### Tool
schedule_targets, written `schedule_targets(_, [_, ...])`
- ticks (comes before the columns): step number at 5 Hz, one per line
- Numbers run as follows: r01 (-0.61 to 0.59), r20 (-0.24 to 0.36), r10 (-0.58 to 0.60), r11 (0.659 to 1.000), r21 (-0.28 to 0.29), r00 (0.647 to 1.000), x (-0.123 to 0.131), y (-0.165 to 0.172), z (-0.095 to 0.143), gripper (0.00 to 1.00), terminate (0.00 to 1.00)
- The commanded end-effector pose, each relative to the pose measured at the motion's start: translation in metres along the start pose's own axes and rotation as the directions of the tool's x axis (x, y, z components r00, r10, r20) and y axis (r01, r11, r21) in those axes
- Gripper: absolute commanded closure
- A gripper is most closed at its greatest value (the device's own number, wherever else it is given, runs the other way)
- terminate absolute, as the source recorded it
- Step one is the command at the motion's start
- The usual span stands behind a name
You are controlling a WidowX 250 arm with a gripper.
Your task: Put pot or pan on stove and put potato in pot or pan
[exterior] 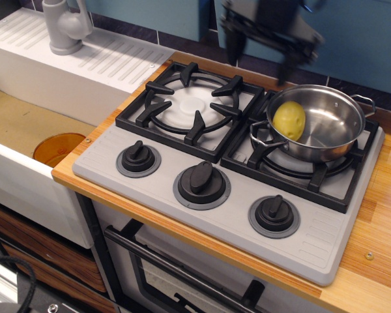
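- On the stove's (182, 134) right burner: pot (320, 124) sits on the black grate, roughly centred, both loop handles visible, rim about level.
- Inside the pot, against the wall nearest the left burner: potato (289, 120), pale yellow, resting on the pot floor and leaning on the inner wall. Nothing touching it.
- Above the stove's back edge, between the two burners: gripper (259, 55), motion-blurred, two dark fingers (232, 45) hanging down, spread well apart with nothing between them. Reads as released and empty. Well clear of the pot rim.
- Left of the stove, down in the sink: orange dish (58, 148), untouched, not part of this job. Tap (64, 26) at the far corner behind it.
- Tabletop (384, 215) to the right of the stove: bare wood.
- Judgement: both parts of the task look satisfied as things lie; pot on stove, potato in pot. Step in hand is the retreat.
- To do the retreat well (judgement):
  - go up and away from the pot, not across it, so no finger catches the far handle or rim;
  - leave the fingers spread, no need to close near the pot;
  - hold any lateral move until higher than the rim.
- Risk: the pot is light and sits on raised grate bars; a nudge could slide it off centre or tip the potato out. Potato leans on the wall, so it may roll if the pot is bumped.
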State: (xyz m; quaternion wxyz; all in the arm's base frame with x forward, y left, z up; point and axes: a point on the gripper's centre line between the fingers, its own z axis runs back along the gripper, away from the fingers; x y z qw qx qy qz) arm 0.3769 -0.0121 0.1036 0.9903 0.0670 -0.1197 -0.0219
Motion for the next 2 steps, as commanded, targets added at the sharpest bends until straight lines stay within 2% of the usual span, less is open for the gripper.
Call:
schedule_targets(1, [0.048,0.022,-0.047,0.997,-0.068,0.999,0.03,0.027,0.01,0.0,0.0])
schedule_targets(2, [-0.004,-0.059,-0.002,0.996,-0.093,0.998,0.04,0.029,0.026,0.0,1.0])
